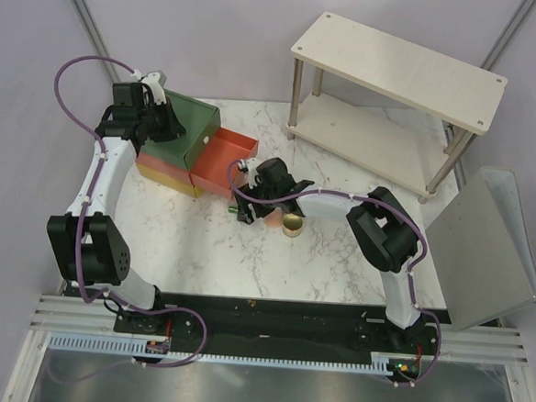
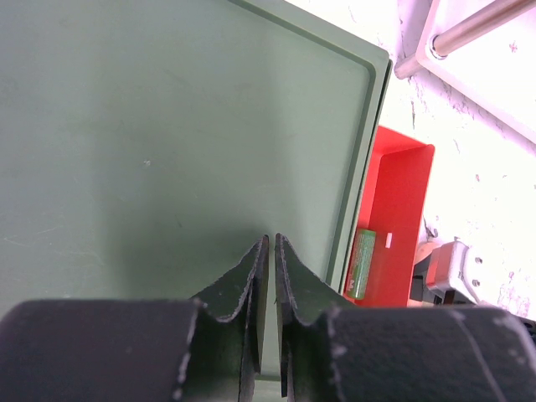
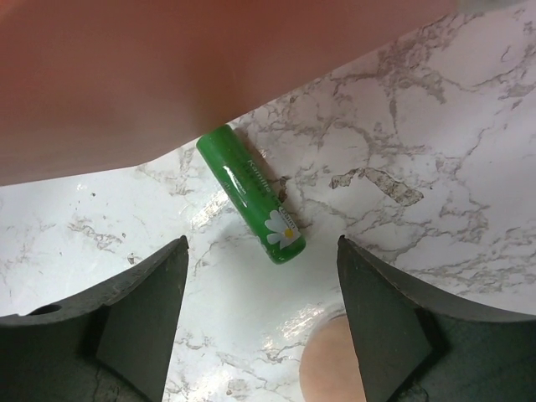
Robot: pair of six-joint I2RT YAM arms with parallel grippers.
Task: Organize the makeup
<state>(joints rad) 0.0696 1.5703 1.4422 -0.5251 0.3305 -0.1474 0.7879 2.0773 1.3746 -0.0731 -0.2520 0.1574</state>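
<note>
My right gripper (image 1: 251, 206) is open and empty, low over the marble just in front of the open orange drawer (image 1: 223, 161). In the right wrist view a bright green tube with a daisy print (image 3: 251, 198) lies flat between and just beyond its open fingertips (image 3: 264, 251). A pink round disc (image 3: 332, 368) lies near the right finger. The round gold pot (image 1: 293, 224) and a pink disc (image 1: 274, 220) sit beside the gripper. My left gripper (image 2: 270, 239) is shut and empty on the green box top (image 2: 167, 126). A green oblong item (image 2: 363, 264) lies in the drawer (image 2: 402, 201).
The green, orange and yellow drawer box (image 1: 186, 126) stands at the back left. A two-tier wooden shelf (image 1: 395, 90) stands at the back right. A grey metal tray (image 1: 490, 244) leans at the right edge.
</note>
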